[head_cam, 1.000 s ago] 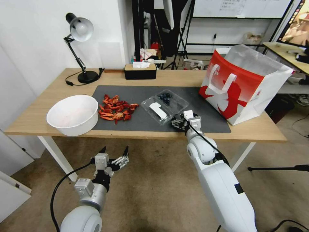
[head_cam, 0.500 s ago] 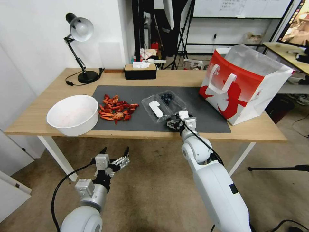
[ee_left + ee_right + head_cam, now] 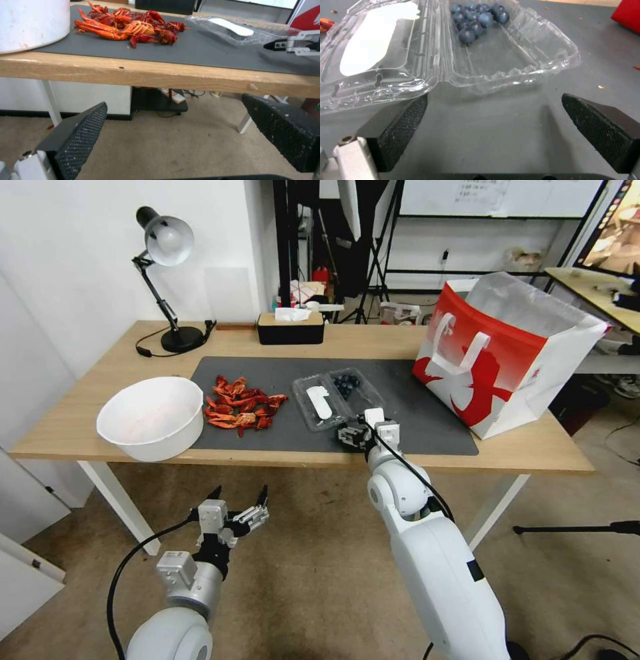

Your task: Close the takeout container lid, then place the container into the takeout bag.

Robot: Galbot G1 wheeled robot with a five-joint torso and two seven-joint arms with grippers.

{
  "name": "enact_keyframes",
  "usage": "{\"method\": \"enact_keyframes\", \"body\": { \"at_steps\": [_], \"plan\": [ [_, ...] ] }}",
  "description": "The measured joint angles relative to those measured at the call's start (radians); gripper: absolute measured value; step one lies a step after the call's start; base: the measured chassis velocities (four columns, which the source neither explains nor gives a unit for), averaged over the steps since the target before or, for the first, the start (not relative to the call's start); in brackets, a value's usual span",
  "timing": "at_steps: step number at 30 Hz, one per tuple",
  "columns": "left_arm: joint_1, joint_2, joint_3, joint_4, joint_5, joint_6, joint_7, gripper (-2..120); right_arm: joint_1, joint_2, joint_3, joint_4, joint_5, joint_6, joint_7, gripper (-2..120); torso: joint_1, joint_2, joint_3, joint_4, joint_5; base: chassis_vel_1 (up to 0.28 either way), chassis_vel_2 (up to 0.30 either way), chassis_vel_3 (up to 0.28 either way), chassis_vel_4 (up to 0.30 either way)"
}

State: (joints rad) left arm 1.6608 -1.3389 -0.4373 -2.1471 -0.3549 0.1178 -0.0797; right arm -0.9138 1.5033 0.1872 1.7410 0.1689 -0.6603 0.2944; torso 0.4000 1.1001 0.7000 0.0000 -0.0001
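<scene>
On the grey mat [image 3: 413, 410], my right gripper [image 3: 493, 125] gapes empty, the open takeout container [image 3: 506, 50] just beyond its jaws.

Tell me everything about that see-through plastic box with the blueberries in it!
The small clear thin-plastic clamshell takeout container lies wide open and flat on the dark grey mat. Its tray half holds a little cluster of dark blueberries bunched at one end. The hinged lid, folded out beside the tray, bears a white oblong label. The plastic looks ribbed and crinkly. The right gripper hovers open just in front of it, one finger near the lid's edge. Red crayfish lie nearby, apart from it.
</scene>
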Motion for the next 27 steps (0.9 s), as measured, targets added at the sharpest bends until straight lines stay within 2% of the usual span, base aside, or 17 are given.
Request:
{"method": "enact_keyframes", "body": {
  "at_steps": [27],
  "plan": [
    [0.002,-0.003,-0.003,0.002,-0.004,-0.002,0.000,100,0.022,0.064,-0.039,-0.023,-0.014,-0.016,0.020,100,0.000,0.000,0.000,0.0000,0.0000,0.000,0.000,0.000,0.000]
  ]
}}
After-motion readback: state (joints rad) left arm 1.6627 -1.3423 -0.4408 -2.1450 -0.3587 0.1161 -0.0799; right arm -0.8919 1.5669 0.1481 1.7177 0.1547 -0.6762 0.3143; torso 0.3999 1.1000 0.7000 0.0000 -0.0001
